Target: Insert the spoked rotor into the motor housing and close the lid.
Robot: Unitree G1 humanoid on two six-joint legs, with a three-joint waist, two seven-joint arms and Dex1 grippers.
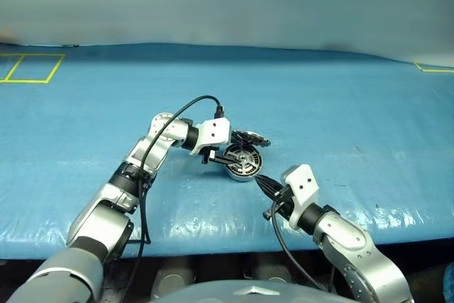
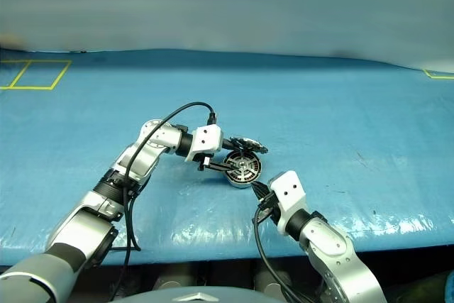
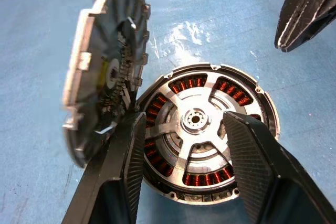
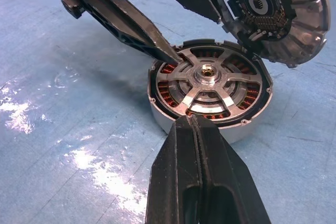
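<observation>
The motor housing [image 1: 243, 163] lies flat on the blue table, copper windings showing around its rim [image 3: 262, 103]. The spoked rotor [image 3: 195, 119] sits inside it, silver hub up. The lid [image 3: 105, 72] stands steeply tilted on the housing's far edge, its inner face toward the housing. My left gripper [image 1: 237, 150] is open just above the housing. One of its fingers [image 3: 126, 156] is next to the lid's lower edge and the other finger [image 3: 252, 150] is over the opposite side of the rotor. My right gripper [image 4: 191, 119] is shut, its tip at the housing's near rim.
A blue sheet covers the table [image 1: 340, 104], with open room on every side of the housing. Yellow tape marks lie at the far left [image 1: 32, 67] and far right [image 1: 433, 69]. The table's front edge runs just behind my right wrist.
</observation>
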